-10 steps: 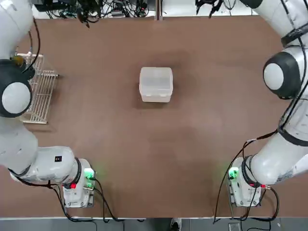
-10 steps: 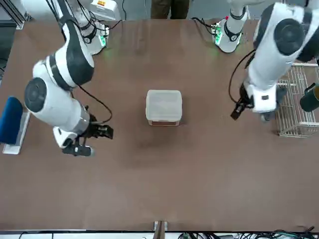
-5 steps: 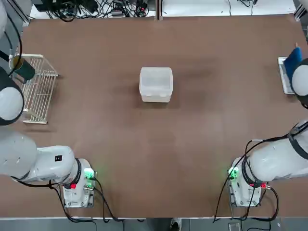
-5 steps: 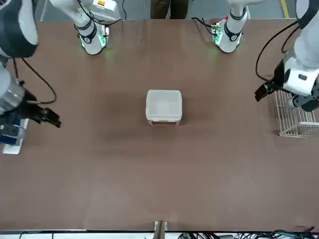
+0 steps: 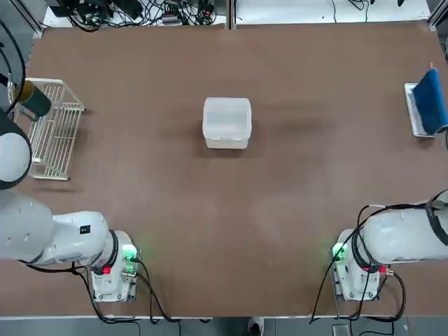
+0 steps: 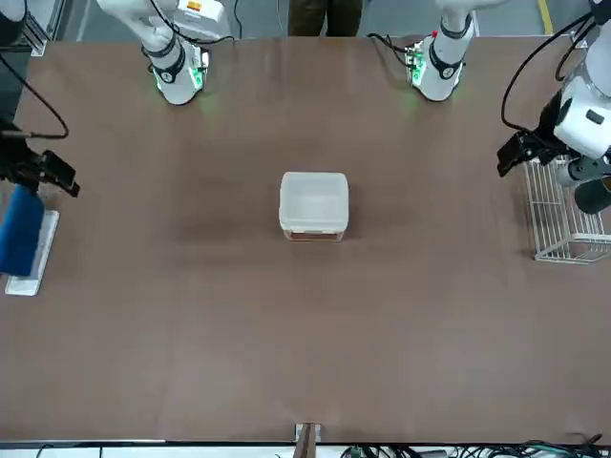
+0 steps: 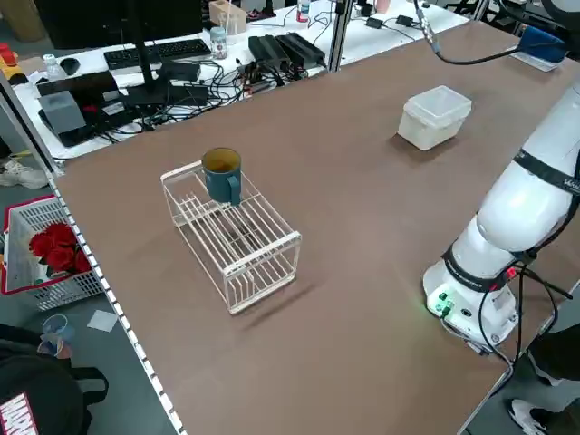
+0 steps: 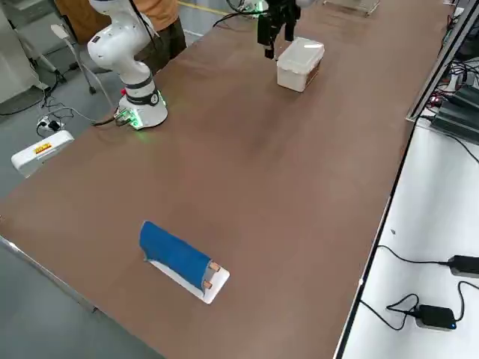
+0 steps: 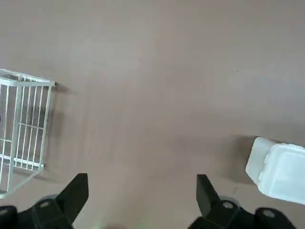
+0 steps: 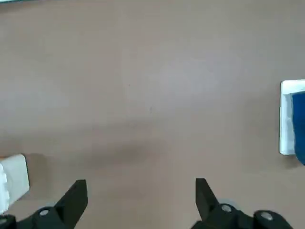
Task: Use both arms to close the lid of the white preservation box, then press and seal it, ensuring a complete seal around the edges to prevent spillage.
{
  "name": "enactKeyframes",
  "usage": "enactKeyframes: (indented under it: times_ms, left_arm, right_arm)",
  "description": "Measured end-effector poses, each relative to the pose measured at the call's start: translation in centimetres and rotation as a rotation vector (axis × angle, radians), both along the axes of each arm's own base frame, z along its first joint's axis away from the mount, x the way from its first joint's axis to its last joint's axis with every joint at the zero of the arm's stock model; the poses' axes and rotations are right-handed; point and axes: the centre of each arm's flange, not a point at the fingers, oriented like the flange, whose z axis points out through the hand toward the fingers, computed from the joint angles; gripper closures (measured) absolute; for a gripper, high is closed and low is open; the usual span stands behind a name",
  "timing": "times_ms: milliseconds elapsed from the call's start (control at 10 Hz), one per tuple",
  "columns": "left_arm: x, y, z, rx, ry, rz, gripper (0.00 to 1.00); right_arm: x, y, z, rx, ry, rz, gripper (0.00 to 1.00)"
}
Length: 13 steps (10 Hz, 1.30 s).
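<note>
Box point(image 5: 227, 122) shut mid-surface point(image 5: 224, 224) — left pincer point(image 9: 140, 200) and right pincer point(image 10: 139, 202) both spread apart, well away, empty.

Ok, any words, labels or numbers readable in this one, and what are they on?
Nothing can be read in full.
Dark sticker on the left arm near its base: too small to read.
Orange label on the right arm: too small to read.
Yellow label on a white device on the floor: blurred.
Red-and-white lettering on a dark bag: cut off.
White preservation box: no markings visible.
</note>
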Motion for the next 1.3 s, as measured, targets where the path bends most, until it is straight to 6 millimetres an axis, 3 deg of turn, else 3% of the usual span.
enactKeyframes:
  times_ms: [300, 500, 700, 1300]
  left_arm:
    - [-0.2, -1.9, -0.2, -0.015, 0.004, -0.034, 0.00]
    - [0.0, -0.4, 0.1, -0.016, -0.001, -0.024, 0.00]
    - [0.1, 0.6, 0.2, -0.020, -0.003, -0.056, 0.00]
    - [-0.2, 1.1, 0.9, -0.025, -0.016, -0.078, 0.00]
  right_arm:
    - [-0.2, -1.2, 0.2, -0.007, -0.010, 0.048, 0.00]
    - [-0.1, -1.1, 1.1, -0.008, -0.034, 0.053, 0.00]
    - [0.2, -1.1, 0.7, -0.009, -0.028, 0.053, 0.00]
    - [0.3, -2.3, 0.6, -0.073, -0.027, 0.049, 0.00]
